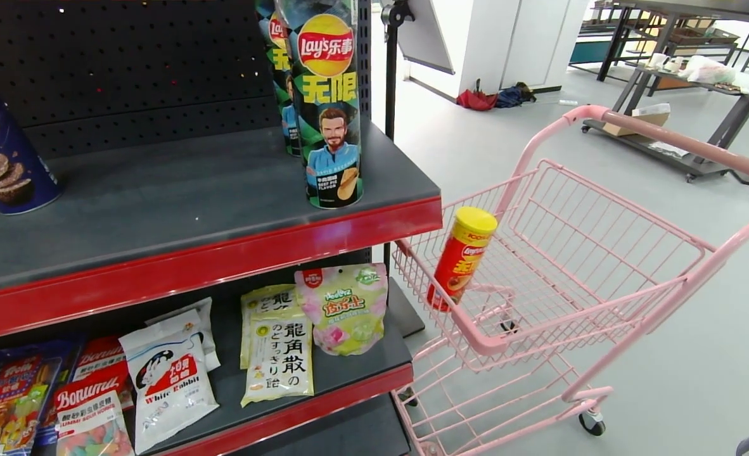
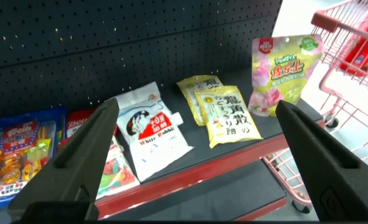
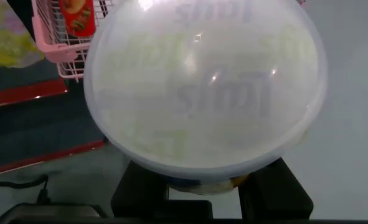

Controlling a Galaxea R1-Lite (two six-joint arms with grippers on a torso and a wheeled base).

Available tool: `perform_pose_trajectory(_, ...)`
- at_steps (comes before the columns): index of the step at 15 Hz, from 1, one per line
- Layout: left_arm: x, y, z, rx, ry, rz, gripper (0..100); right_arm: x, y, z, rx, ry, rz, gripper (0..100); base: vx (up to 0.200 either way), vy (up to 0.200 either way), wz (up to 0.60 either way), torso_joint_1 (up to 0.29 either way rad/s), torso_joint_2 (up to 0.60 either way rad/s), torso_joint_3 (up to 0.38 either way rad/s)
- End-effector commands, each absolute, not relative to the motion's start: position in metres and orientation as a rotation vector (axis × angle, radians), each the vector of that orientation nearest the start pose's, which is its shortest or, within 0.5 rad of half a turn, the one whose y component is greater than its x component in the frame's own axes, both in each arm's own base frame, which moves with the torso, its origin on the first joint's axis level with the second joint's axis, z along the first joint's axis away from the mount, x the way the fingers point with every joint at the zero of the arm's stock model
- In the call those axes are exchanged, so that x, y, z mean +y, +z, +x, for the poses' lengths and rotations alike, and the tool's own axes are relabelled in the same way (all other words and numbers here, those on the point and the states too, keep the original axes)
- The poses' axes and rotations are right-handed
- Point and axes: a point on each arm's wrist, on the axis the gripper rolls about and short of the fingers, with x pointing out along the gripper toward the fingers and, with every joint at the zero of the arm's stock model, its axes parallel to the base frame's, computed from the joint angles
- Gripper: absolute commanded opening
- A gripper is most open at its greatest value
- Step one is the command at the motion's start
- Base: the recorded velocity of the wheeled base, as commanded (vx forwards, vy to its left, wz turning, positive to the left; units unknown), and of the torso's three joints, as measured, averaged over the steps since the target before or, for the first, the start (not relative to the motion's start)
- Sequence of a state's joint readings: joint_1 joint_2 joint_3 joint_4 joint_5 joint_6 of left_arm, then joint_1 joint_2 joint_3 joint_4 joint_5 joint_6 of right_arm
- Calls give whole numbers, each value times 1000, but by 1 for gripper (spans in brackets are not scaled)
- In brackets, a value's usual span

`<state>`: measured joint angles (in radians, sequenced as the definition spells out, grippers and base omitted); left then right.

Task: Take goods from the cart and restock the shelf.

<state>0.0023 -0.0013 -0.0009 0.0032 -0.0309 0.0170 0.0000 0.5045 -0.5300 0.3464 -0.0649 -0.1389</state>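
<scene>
Right wrist view: a round snack canister with a cloudy plastic lid (image 3: 205, 87) sits clamped in the right claw (image 3: 208, 190) near the pink wire cart (image 3: 53, 43). Its lid end faces the camera and its long axis runs straight away. Set down tilted, it could topple on the grey shelf board (image 1: 191, 190) or knock the standing green-black can (image 1: 330, 107). The left claw (image 2: 197, 106) gapes apart.

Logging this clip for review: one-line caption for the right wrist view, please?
Right end effector gripping a clear-lidded can, pink cart and red can beyond.

Left gripper (image 2: 196, 106) jaws wide — right gripper (image 3: 208, 186) clamps a canister (image 3: 202, 87).
</scene>
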Motion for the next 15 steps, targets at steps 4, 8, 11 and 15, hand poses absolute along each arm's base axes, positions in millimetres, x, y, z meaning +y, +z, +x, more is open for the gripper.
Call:
perform_pose_trajectory(4,-1,76,-23,1,-29,17,100,-1,193,-2,273,-49,-155,0,0,0,0,116,-409,-289)
perform_pose_trajectory(8,-1,76,-23,0,-28,17,100,-1,194,1,282,-42,-158,0,0,0,0,171,-538,-369)
perform_pose_trajectory(11,-1,75,-23,3,-28,17,100,-1,194,3,288,-40,-163,0,0,0,0,202,-574,-369)
perform_pose_trajectory(15,-1,75,-23,3,-28,15,100,-1,195,5,293,-35,-178,0,0,0,0,227,-572,-356)
